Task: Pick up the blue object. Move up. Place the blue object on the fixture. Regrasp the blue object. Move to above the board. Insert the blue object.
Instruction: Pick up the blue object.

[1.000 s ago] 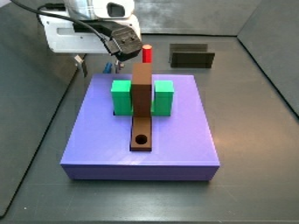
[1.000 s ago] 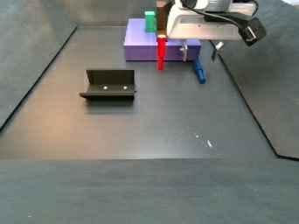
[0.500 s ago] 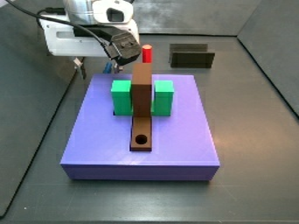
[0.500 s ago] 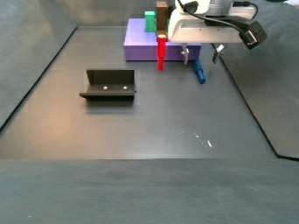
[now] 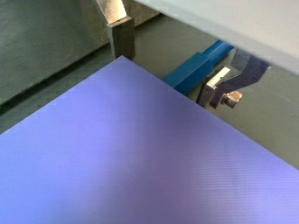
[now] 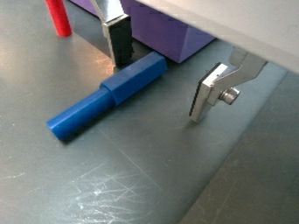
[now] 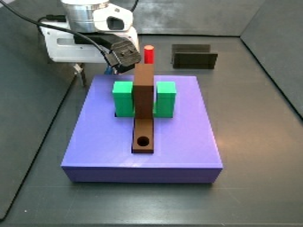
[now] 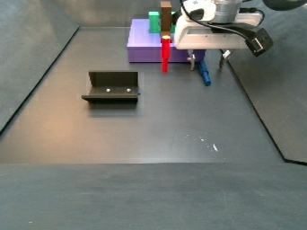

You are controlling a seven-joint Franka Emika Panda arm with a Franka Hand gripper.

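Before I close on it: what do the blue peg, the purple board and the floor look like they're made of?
The small blue stick-shaped peg, lying between the open gripper's silver fingers: matte, likely plastic, with crisp moulded-looking steps. The large lavender-purple slab board: smooth satin, probably plastic, with a fine surface grain. The dark grey floor: faintly glossy sheet, scuffed with pale scratches; metal or hard plastic, unclear.

Two green blocks (image 7: 123, 97) stand on either side of a long brown bar (image 7: 143, 111) with a round hole (image 7: 143, 141) at its near end. A red peg (image 8: 164, 47) stands upright near the gripper (image 8: 211, 61). The dark surface (image 8: 144, 144) has faint scratches.
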